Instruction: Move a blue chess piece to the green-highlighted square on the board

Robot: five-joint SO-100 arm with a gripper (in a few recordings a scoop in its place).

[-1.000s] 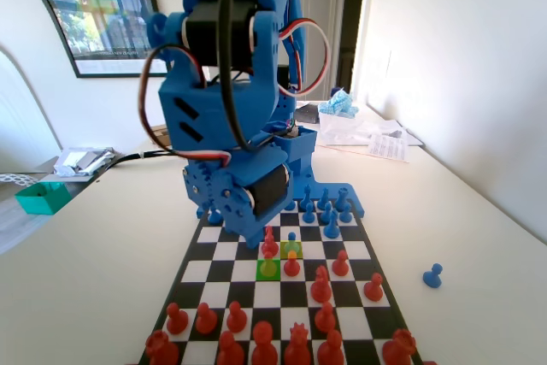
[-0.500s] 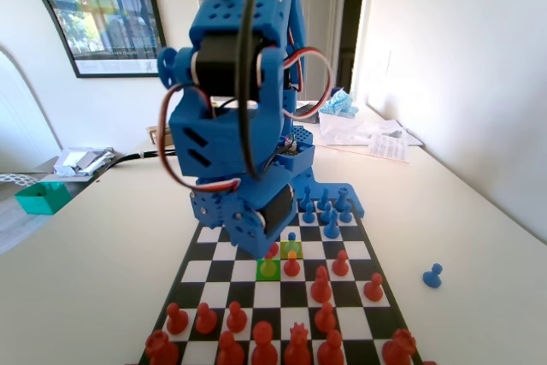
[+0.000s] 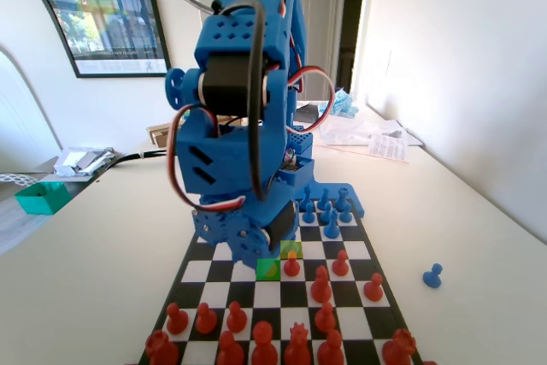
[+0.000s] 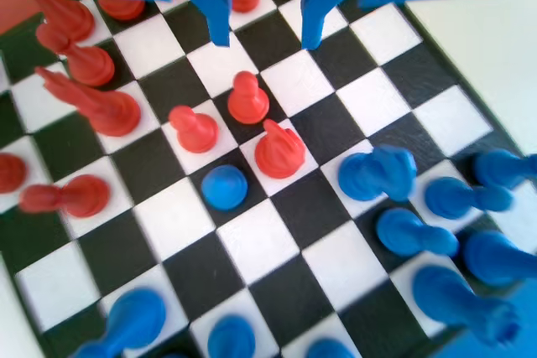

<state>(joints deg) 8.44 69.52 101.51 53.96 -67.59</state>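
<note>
The blue chess piece (image 4: 224,187) stands alone on a black square near the middle of the wrist view, seen from almost straight above, well ahead of the other blue pieces. Just beside it, up and to the right, is a red knight-like piece (image 4: 278,149) on a white square, with two red pawns (image 4: 248,98) (image 4: 193,129) on the squares beyond. In the fixed view that pawn is hidden behind the blue arm (image 3: 244,126), whose lower body hangs over the board's middle files.

The fixed view gives what the wrist view cannot — the green-highlighted square (image 3: 267,268), with a green-tinted red pawn on it, just under the arm's lowest edge, with the paler yellow-green square (image 3: 291,249) diagonally beyond it and another red pawn (image 3: 291,264) on the square to the right. The colours do not show on the board (image 4: 252,245) in the wrist view.

In the wrist view about twelve red pieces can be counted, and roughly ten blue ones, most of them crowded at the lower right and bottom edge; some are cut off, so the count is loose. The fixed view adds one more blue pawn (image 3: 432,276) lying off the board on the table (image 3: 102,262) to the right.

The gripper (image 4: 265,38) hangs above the red side of the board, its two tips parted by about one square's width — nothing between them, touching nothing.
</note>
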